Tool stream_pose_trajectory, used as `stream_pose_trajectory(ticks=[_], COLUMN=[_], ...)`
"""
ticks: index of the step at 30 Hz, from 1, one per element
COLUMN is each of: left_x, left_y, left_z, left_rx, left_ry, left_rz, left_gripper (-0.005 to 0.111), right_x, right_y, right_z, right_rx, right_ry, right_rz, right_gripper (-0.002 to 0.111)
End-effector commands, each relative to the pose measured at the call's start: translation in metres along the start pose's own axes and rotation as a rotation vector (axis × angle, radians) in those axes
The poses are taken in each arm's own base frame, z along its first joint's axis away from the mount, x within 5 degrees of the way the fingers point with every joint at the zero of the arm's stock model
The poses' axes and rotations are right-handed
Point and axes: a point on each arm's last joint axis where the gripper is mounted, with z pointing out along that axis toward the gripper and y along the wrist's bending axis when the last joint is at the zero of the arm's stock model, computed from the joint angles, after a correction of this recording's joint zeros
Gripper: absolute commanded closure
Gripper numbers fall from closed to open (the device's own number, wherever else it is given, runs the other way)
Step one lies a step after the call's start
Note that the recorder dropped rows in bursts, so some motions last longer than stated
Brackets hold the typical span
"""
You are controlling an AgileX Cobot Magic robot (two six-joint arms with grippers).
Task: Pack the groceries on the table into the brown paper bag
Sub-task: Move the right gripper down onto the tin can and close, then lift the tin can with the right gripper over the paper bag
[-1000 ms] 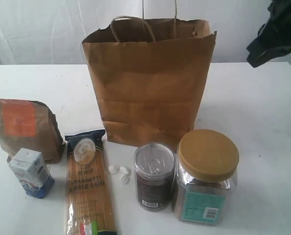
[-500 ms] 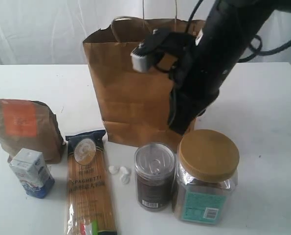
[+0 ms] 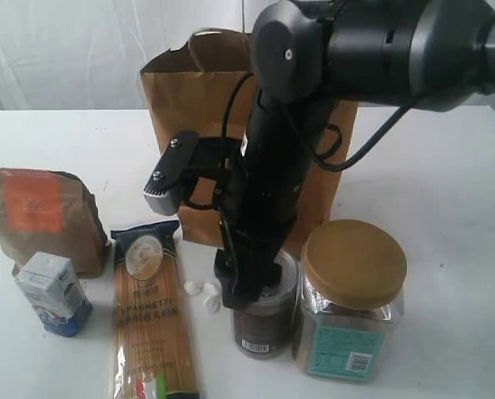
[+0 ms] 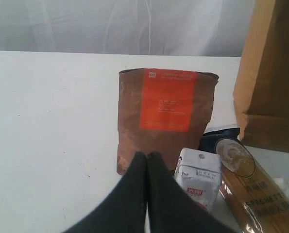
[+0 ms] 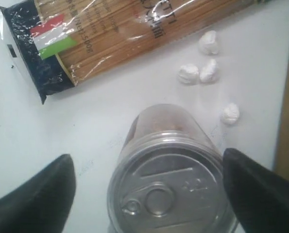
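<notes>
Right wrist view looks down on the clear jar with the pull-tab lid, the right tool spread with one finger on either side of it, neither seen touching. That jar stands upright toward the table's edge nearest the exterior camera, just before the brown paper bag. Left tool is pressed together, empty, pointing toward the brown pouch and small carton

The tall, creased brown paper bag stands upright and open at the back of the white counter. In front, from left to right, are the standing brown pouch with its orange label, the blue-white carton, the spaghetti packet lying flat, the silver-lidded jar, and just beside it the gold-lidded jar.
</notes>
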Motion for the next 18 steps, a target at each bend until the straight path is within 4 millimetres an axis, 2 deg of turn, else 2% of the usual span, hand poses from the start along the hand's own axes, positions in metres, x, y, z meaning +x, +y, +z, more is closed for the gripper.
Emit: stream_pose_trajectory(ticks=[1, 10, 14, 18], left_x=[0.0, 0.0, 0.0, 0.0], left_y=[0.0, 0.0, 0.0, 0.0], left_z=[0.0, 0.0, 0.0, 0.0], left_rx=[0.002, 0.002, 0.002, 0.002], left_ry=[-0.019, -0.019, -0.019, -0.019], left_rz=[-0.018, -0.018, -0.018, -0.018], left_gripper=[0.107, 0.107, 0.107, 0.107], right_x=[0.0, 0.007, 0.007, 0.008], right_y=[0.002, -0.009, -0.011, -0.009], right_z=[0.001, 0.011, 0.023, 0.026], right_rx=[0.003, 0.072, 0.048, 0.012], right_ry=[0.017, 0.119, 0.142, 0.155], right_rz=[-0.024, -0.021, 0.009, 0.047], right_gripper=[0.022, 0.022, 0.023, 0.026])
